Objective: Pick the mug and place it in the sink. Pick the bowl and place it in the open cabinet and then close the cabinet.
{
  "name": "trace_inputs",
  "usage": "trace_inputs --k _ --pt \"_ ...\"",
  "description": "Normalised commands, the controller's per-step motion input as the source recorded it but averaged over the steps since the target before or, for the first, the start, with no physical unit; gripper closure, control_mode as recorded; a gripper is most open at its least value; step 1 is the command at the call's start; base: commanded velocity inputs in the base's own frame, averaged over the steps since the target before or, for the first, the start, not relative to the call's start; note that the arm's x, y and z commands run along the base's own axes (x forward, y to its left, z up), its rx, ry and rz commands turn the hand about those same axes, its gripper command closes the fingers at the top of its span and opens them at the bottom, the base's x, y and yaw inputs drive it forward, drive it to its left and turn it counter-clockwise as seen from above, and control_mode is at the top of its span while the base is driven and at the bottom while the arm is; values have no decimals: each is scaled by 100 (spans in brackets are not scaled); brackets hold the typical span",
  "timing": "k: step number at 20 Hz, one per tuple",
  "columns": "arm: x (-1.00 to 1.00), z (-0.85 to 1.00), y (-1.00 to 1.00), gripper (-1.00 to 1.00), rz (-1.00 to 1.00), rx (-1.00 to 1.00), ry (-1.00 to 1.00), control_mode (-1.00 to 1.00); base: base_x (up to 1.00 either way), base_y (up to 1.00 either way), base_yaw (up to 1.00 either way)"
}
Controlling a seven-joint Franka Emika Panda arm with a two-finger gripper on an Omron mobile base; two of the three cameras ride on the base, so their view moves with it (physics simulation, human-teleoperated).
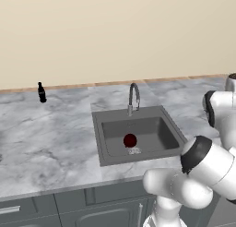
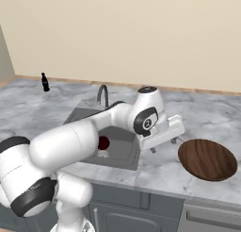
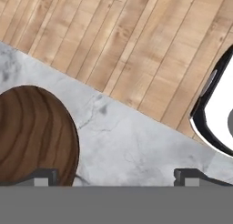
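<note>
The wide dark brown wooden bowl [image 2: 207, 159] rests on the marble counter to the right of the sink [image 2: 124, 153]. My gripper [image 2: 164, 145] hangs open just left of the bowl, low over the counter, holding nothing. In the hand view the bowl [image 3: 32, 136] fills the lower left, and one fingertip [image 3: 43, 176] is over its rim while the other stands over bare marble. A small dark red mug sits in the sink [image 1: 110, 129] basin; it also appears past my arm as the mug [image 2: 103, 146]. Cabinet doors are in view below the counter.
A curved steel faucet [image 1: 133, 98] stands behind the basin. A small black bottle [image 1: 41, 92] sits far left by the wall. The counter's front edge [image 3: 136, 111] runs close to the gripper, with wooden floor beyond. Dark drawers [image 1: 69, 207] run below the counter.
</note>
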Motion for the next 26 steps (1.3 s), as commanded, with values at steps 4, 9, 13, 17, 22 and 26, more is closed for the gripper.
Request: trace_inputs --k 4,9,13,17,22,26 --pt "0 -18 -29 -100 0 0 0 -100 0 0 0" --pt "0 -21 -9 -100 0 0 0 -100 0 0 0" --pt "0 -31 -18 -100 0 0 0 -100 0 0 0" --pt "0 -32 -23 -100 0 1 0 -100 0 0 0" --pt "0 -29 -16 -100 0 1 0 -100 0 0 0" --pt "18 -27 -1 -100 0 0 0 -100 0 0 0"
